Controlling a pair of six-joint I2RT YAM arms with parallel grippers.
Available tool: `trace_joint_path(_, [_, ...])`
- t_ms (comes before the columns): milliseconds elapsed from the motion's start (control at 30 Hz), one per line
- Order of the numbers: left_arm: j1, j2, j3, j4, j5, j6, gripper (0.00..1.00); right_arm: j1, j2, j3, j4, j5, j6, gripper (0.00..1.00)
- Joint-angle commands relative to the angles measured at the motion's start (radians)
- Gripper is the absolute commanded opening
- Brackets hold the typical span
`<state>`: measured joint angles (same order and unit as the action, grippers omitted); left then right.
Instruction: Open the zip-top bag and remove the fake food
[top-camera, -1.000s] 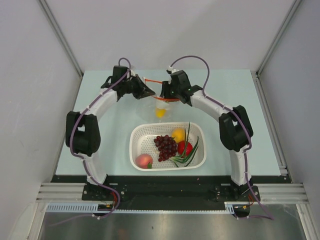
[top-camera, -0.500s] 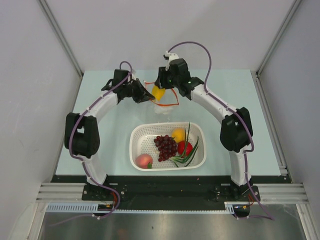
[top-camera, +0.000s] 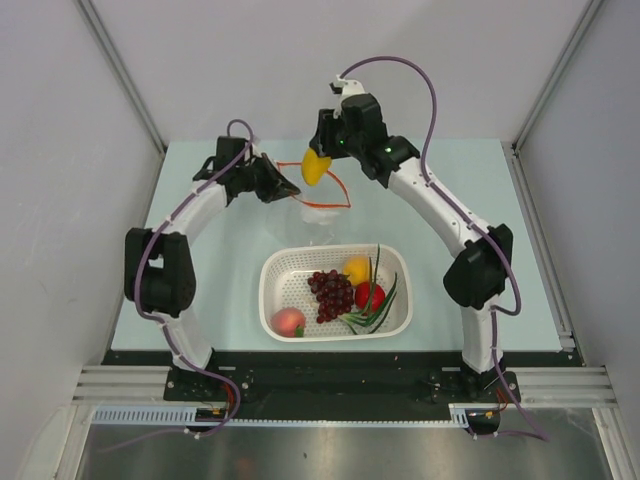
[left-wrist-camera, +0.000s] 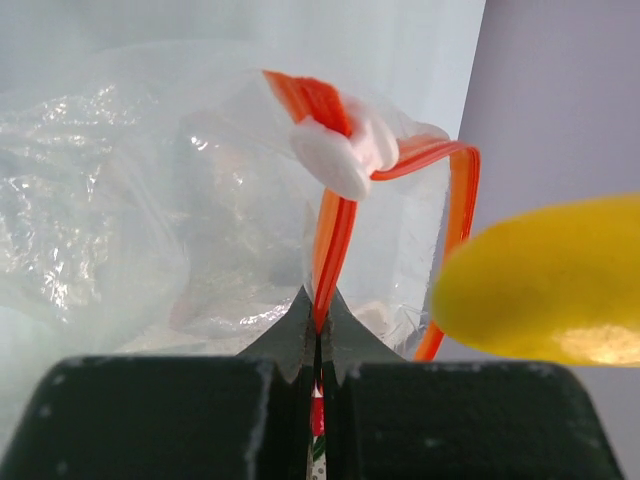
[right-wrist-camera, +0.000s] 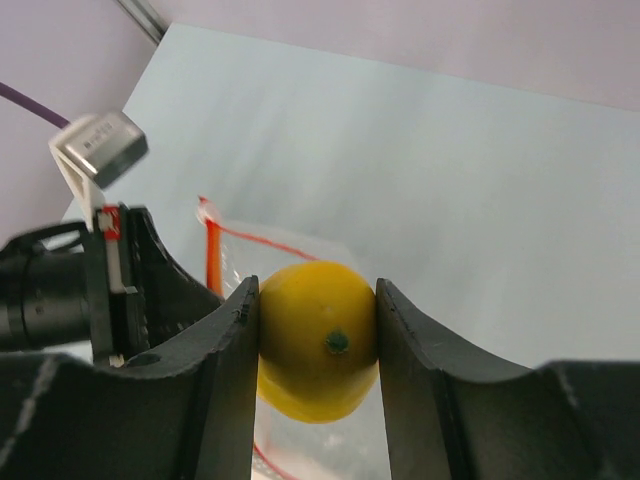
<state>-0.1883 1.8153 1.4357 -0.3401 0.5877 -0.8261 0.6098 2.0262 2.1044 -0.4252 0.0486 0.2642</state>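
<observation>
The clear zip-top bag (top-camera: 314, 212) hangs open at the table's far middle, its red-orange zip strip (left-wrist-camera: 333, 238) pinched by my left gripper (top-camera: 293, 186), which is shut on it (left-wrist-camera: 319, 322). My right gripper (top-camera: 318, 166) is shut on a yellow fake fruit (right-wrist-camera: 317, 338) and holds it above the bag's mouth, outside the bag. The fruit also shows in the left wrist view (left-wrist-camera: 545, 280) and in the top view (top-camera: 315, 167). The bag (right-wrist-camera: 300, 260) lies below it in the right wrist view.
A white perforated basket (top-camera: 275, 281) stands in front of the bag and holds purple grapes (top-camera: 333, 293), an orange fruit (top-camera: 356, 269), a red fruit (top-camera: 370, 296), a pink peach (top-camera: 288, 321) and green onion stalks (top-camera: 378, 305).
My right gripper went into the bag, took the yellow fruit and lifted it up and out above the bag's mouth. My left gripper kept its hold on the zip strip.
</observation>
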Motion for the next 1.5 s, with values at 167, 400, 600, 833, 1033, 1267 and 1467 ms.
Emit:
trace_joint_path(167, [0.148,-0.165,0.034,-0.059,-0.086,0.084,0.00,0.013,-0.293,-0.183,-0.124,-0.039,-0.039,0.00])
trace_joint_path(400, [0.227,-0.232,-0.006,-0.129,-0.204,0.122,0.00,0.074,-0.445,-0.461,-0.152,-0.220,-0.117,0.00])
trace_joint_path(600, [0.286,-0.192,-0.005,-0.123,-0.187,0.116,0.00,0.215,-0.422,-0.558,-0.210,-0.199,-0.215,0.00])
trace_joint_path(833, [0.340,-0.068,0.135,-0.148,-0.190,0.110,0.13,0.303,-0.290,-0.502,-0.289,-0.219,-0.243,0.00])
trace_joint_path(1033, [0.363,-0.028,0.209,-0.146,-0.189,0.081,0.68,0.357,-0.179,-0.437,-0.377,-0.214,-0.263,0.00])
trace_joint_path(1267, [0.354,-0.089,0.227,-0.165,-0.193,0.088,0.87,0.360,-0.097,-0.403,-0.339,-0.299,-0.218,0.01])
trace_joint_path(1467, [0.294,-0.217,0.128,-0.146,-0.178,0.099,0.89,0.360,-0.005,-0.311,-0.369,-0.266,-0.194,0.22])
